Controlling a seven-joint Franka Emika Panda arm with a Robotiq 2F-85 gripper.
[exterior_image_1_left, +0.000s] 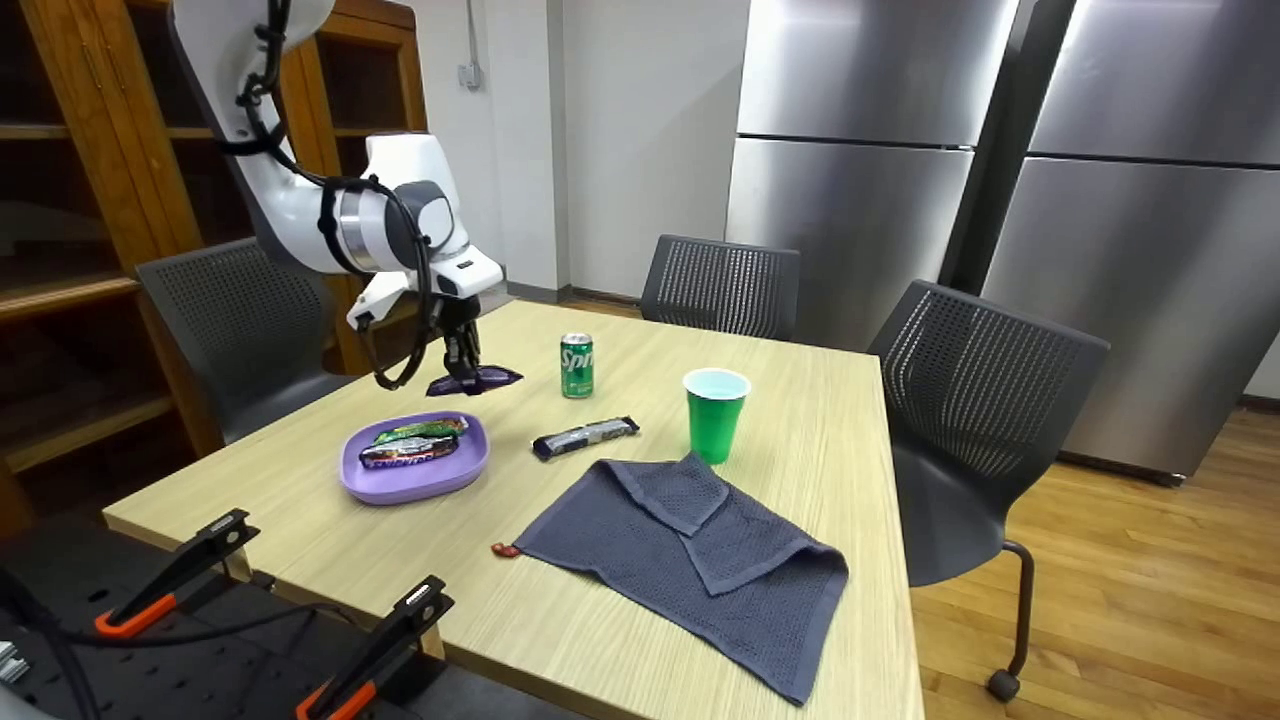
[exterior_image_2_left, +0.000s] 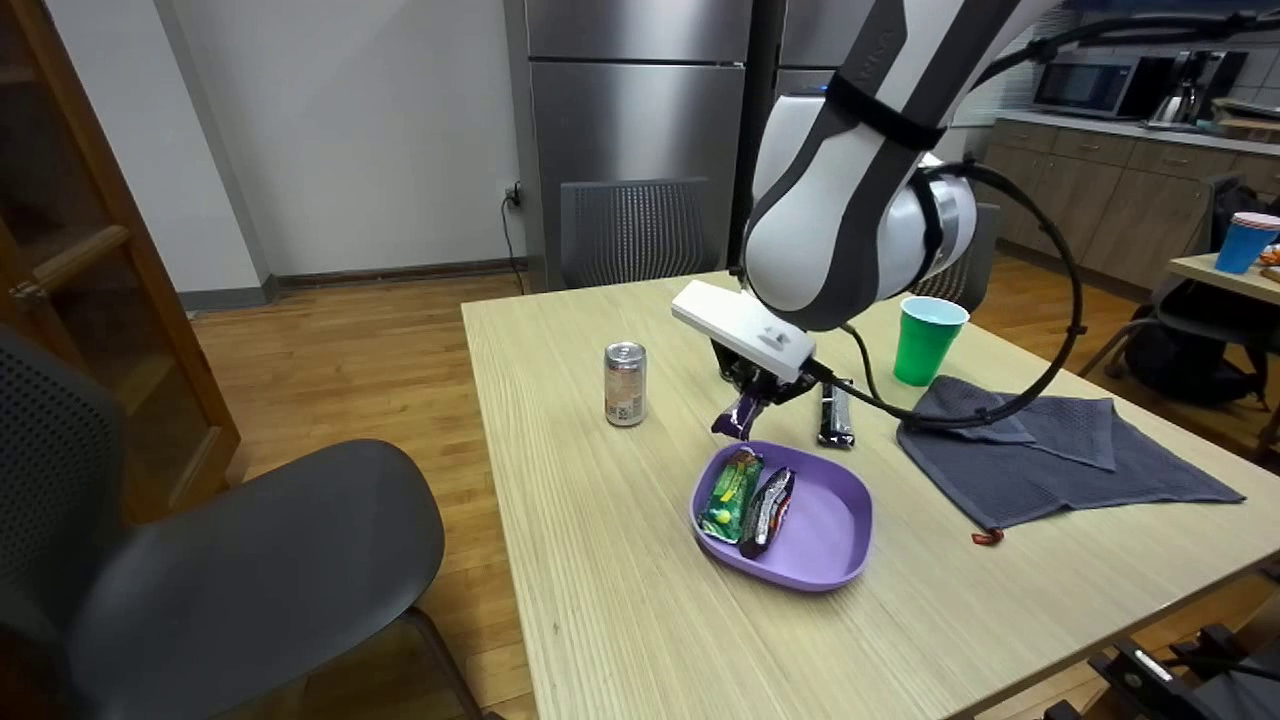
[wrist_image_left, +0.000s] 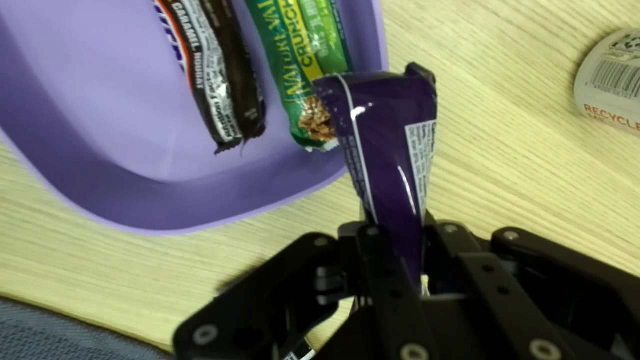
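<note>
My gripper (wrist_image_left: 400, 232) is shut on a dark purple wrapped bar (wrist_image_left: 382, 135), gripping it near its middle. The bar sticks out on both sides of the fingertips. In the wrist view, one end overlaps the rim of a lilac plate (wrist_image_left: 100, 125). Inside that plate lie a brown Snickers bar (wrist_image_left: 220, 75) and a green Nature Valley bar (wrist_image_left: 300, 65), side by side. Both exterior views show the held bar (exterior_image_1_left: 492, 379) (exterior_image_2_left: 740, 416) beside the plate (exterior_image_1_left: 430, 484) (exterior_image_2_left: 825, 520). It hangs a little way over the table.
A soda can (exterior_image_1_left: 577, 366) (exterior_image_2_left: 625, 383) stands near the gripper. Another dark and silver bar (exterior_image_1_left: 585, 437) lies on the table, with a green cup (exterior_image_1_left: 716, 415) and a grey cloth (exterior_image_1_left: 690, 570) farther along. Clamps (exterior_image_1_left: 375, 650) grip the table edge, and chairs (exterior_image_1_left: 985, 430) surround it.
</note>
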